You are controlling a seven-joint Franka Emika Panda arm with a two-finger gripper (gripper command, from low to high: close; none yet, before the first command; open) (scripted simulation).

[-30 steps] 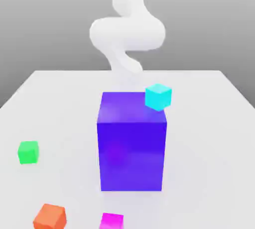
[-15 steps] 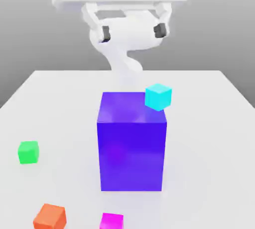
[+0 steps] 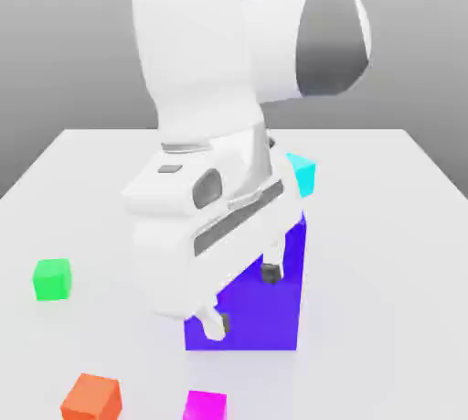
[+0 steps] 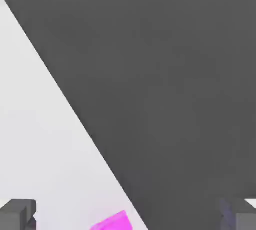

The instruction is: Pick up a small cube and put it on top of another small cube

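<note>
A small magenta cube (image 3: pixel 205 406) rests on the white table (image 3: pixel 384 226) near its front edge. The same magenta cube (image 4: pixel 111 221) shows in the hand view, lying by the table's edge. My gripper (image 3: pixel 243 297) hangs tilted in front of the big blue-violet block (image 3: pixel 265 313), above and a little behind the magenta cube. Both fingers (image 3: pixel 217 322) stand wide apart with nothing between them. In the hand view my gripper (image 4: pixel 129 215) is open, one grey fingertip (image 4: pixel 17 214) at each side of the picture.
A small cyan cube (image 3: pixel 303 174) sits on the big block's far corner, half hidden by the hand. A green cube (image 3: pixel 52 279) lies at the exterior view's left and an orange cube (image 3: pixel 91 398) at the front left. Dark floor (image 4: pixel 175 73) lies beyond the table's edge.
The hand has swung down from the top of the exterior view and now covers most of the big block. Its fingers stay wide apart. No cube has moved.
</note>
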